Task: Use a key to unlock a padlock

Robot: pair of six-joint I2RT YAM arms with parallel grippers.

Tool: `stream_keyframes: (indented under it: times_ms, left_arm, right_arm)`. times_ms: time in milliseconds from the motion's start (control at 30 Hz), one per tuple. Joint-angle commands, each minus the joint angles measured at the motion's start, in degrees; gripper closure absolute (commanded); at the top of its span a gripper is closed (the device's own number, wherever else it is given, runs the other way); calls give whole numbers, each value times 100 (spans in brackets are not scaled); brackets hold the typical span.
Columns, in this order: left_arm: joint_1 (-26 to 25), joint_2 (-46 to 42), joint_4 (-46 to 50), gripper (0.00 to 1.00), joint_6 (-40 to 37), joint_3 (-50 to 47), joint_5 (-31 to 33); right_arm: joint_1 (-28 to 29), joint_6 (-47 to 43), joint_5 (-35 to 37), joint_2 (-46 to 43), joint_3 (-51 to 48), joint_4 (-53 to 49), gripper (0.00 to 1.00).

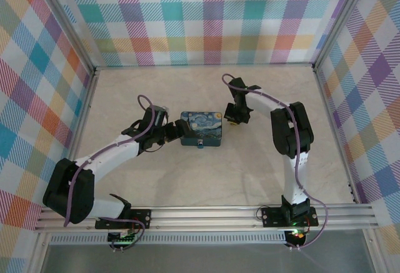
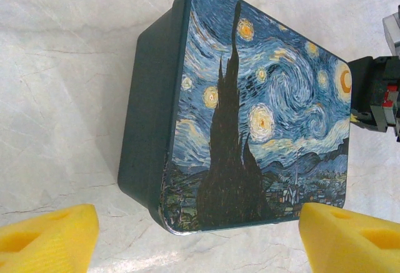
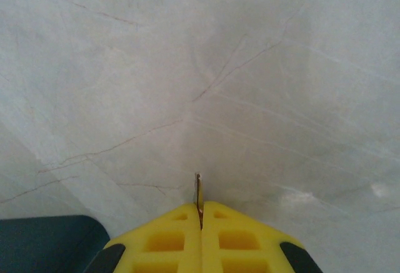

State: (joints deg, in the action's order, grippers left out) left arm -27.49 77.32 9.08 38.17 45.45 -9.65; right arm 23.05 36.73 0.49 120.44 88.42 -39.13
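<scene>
While the painted tin (image 1: 201,128) sits on the table (image 1: 262,173), the left gripper (image 1: 170,134) stands spread at its left end, seemingly to steady it. Beside its right end, the right gripper (image 3: 200,213) pinches a thin brass key (image 3: 199,192), presumably meant for what looks like the padlock (image 1: 200,143) on the tin's near wall.

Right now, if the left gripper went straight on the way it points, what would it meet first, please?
The painted tin box: the left gripper, jaws open, points straight at it from close by, with nothing visible between them; the exact gap is hard to judge.
</scene>
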Motion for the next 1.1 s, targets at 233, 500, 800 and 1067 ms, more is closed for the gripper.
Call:
stream_keyframes:
  times_ms: [233,500,800,1067]
  left_arm:
    - [33,-600,296,16,-45,178,-23]
    - [24,-1043,-204,16,-44,338,-738]
    - [-146,-1092,-1672,10,190,393,-1725]
    - [-460,-738,-3446,28,516,363,-2411]
  right_arm:
    - [-11,-267,-300,-1400,-733,172,100]
    - [-11,-281,-1139,-2962,-1191,414,100]
    - [-11,64,-2334,-4119,-1045,361,100]
    - [-11,554,-3395,-4613,-941,500,100]
